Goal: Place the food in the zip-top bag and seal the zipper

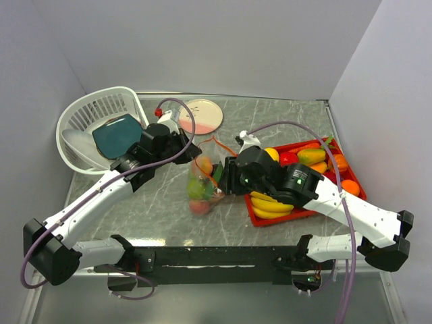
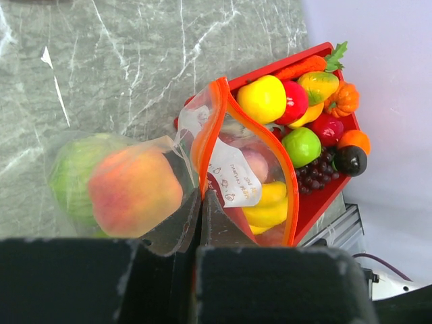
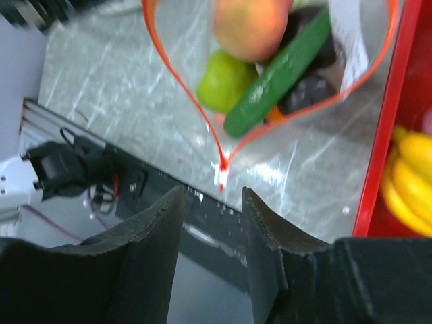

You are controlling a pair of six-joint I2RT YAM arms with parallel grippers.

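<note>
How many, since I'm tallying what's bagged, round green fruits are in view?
2. One green fruit lies in the zip-top bag beside a peach; the other sits in the red tray. More may be hidden.

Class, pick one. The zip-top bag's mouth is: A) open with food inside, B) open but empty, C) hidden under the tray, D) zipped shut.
A: the zipper spreads in a wide loop, and a peach and a green cucumber show inside the zip-top bag.
</note>
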